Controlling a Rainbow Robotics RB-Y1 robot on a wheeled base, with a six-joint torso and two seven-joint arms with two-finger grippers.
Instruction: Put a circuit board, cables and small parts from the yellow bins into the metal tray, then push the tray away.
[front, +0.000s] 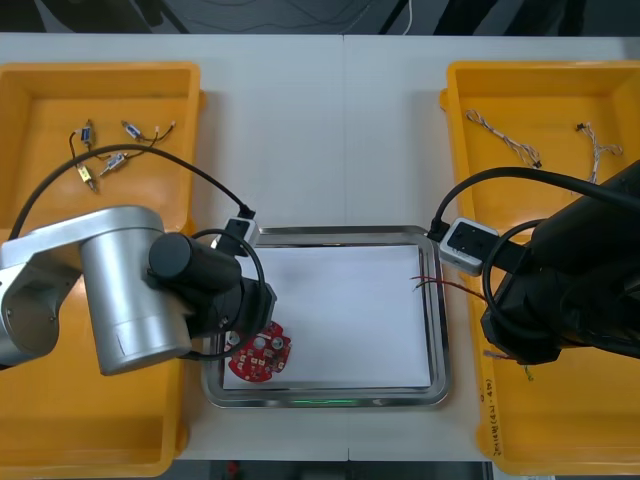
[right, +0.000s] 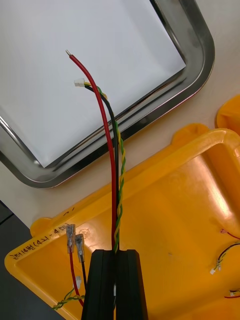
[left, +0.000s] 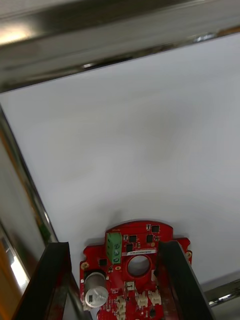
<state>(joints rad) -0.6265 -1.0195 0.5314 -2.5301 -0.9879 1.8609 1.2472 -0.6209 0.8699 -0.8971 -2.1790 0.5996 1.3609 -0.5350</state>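
Loading step, both arms busy. Left gripper (left: 112, 246) is open above the board (left: 131, 265), low over the tray's (front: 330, 233) near-left corner; probably just needs to move away. Right gripper (right: 115, 255), over the right bin (right: 175, 200), pinches cables (right: 107, 140) with tips just past the rim, so it should go farther in. Front view adds small parts (front: 110, 160) in the far-left bin; wrist views give the gripper states.
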